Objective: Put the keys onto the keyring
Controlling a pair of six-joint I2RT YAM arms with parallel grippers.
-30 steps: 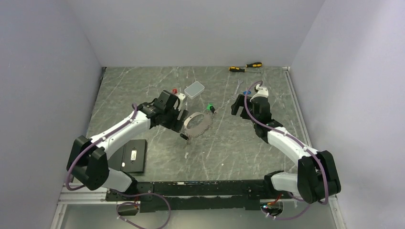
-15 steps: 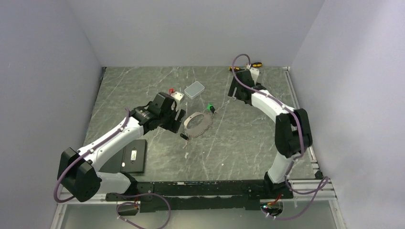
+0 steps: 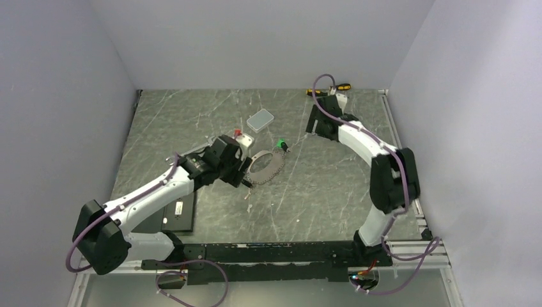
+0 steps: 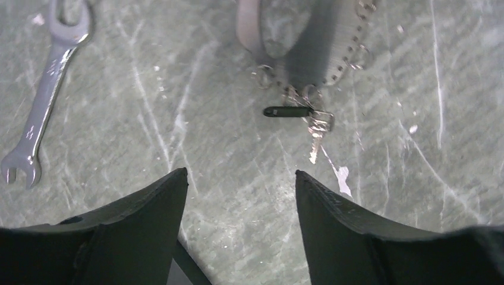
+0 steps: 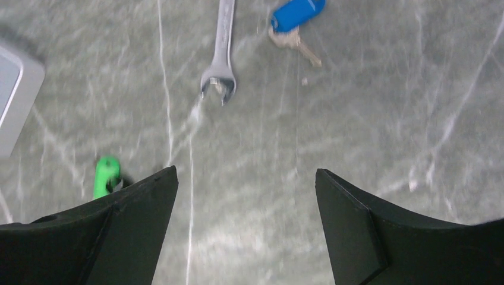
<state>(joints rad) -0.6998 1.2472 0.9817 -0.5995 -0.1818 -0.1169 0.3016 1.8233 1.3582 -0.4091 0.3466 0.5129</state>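
The keyring (image 3: 267,167) is a silvery chain loop lying mid-table; its near end shows at the top of the left wrist view (image 4: 347,56). A black-headed key (image 4: 288,111) lies at the loop's near end, touching its links. My left gripper (image 4: 241,178) is open and empty, just short of that key; in the top view it is (image 3: 243,176). A green key (image 3: 281,146) lies right of the loop and shows in the right wrist view (image 5: 107,175). A blue key (image 5: 297,13) lies ahead of my right gripper (image 5: 245,175), which is open and empty.
A silver wrench (image 4: 41,107) lies left of the left gripper, another wrench (image 5: 221,53) lies beside the blue key. A grey box (image 3: 260,119) sits behind the loop. Screwdrivers (image 3: 327,90) lie at the back; a black box (image 3: 179,208) lies near left.
My right arm moved a little toward the back of the table. My left gripper stayed about where it was, at the keyring's near end by the black key.
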